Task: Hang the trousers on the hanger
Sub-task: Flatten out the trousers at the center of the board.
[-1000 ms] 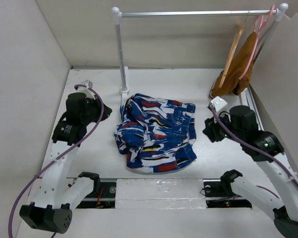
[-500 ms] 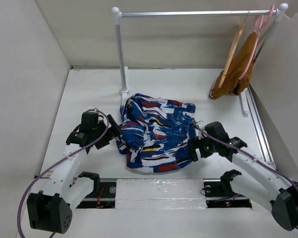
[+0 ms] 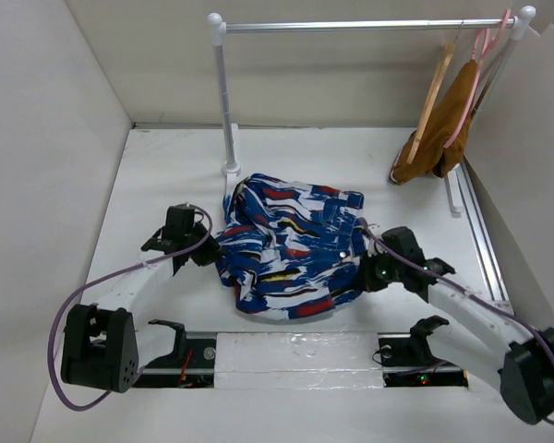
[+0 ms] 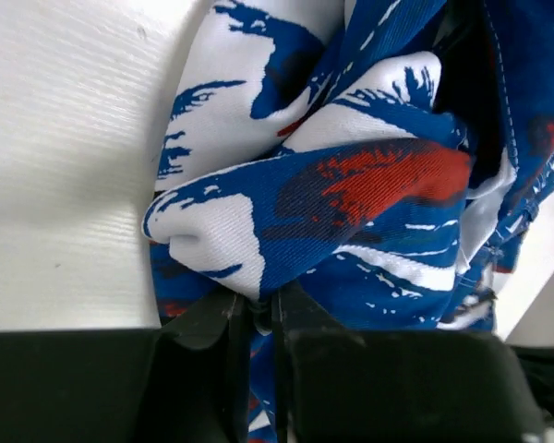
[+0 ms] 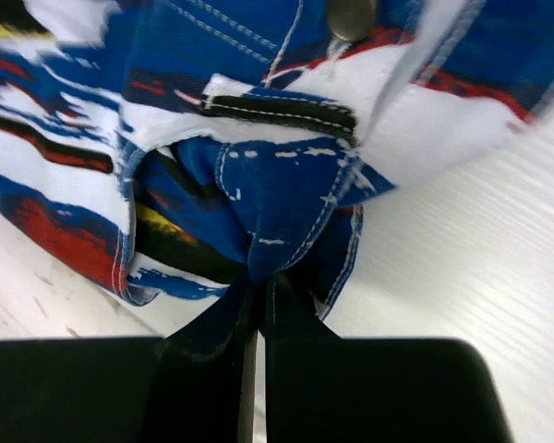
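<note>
Left wrist view: the left tool is pinched together on a white-and-blue fold of the trousers. The right tool is clamped on a stitched blue edge. The trousers lie crumpled mid-frame on the bench, bright blue streaked red, white and yellow. The grasp seems to be the step in hand; next they need lifting and spreading toward the tan hanger, upper right
</note>
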